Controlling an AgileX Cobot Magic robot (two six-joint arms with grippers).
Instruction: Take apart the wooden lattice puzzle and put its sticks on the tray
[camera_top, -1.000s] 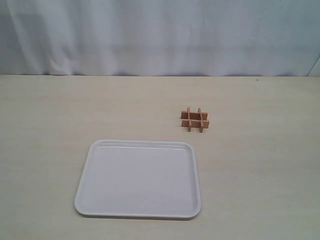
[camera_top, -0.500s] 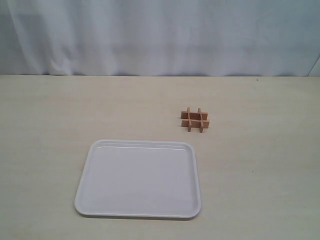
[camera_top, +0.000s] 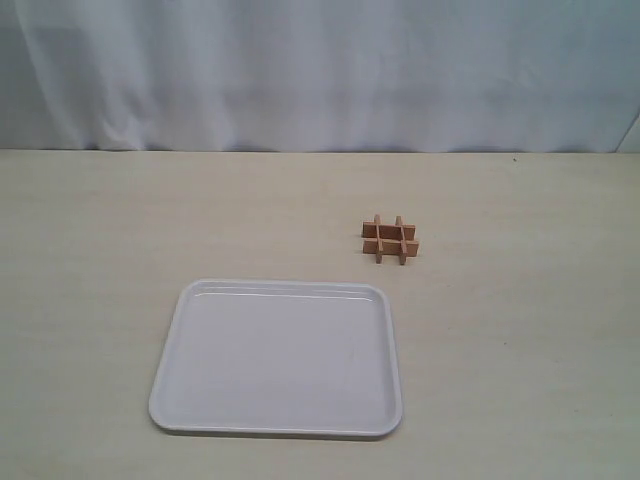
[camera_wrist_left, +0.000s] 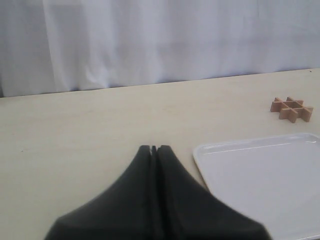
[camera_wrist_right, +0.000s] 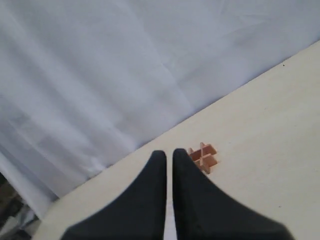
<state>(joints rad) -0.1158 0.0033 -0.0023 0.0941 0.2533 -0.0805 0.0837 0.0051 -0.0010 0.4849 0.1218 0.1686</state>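
No change vs earlier frames: nothing shifted in exterior view.
Tray (camera_top: 275, 357): white, rectangular, rounded corners, low rim; near edge of worktop (camera_top: 120, 220), nothing on it.
Wooden lattice puzzle (camera_top: 389, 239): light-brown hash-shaped grid, assembled; flat on worktop beyond tray's far right corner, apart from tray.
Worktop: pale wood grain. White curtain (camera_top: 320, 70) behind.
Left tool (camera_wrist_left: 154, 148): clenched, fingers pressed together, grasping nothing, above worktop beside tray.
Right tool (camera_wrist_right: 169, 154): nearly clenched, thin slit between fingers, grasping nothing, well apart from puzzle.
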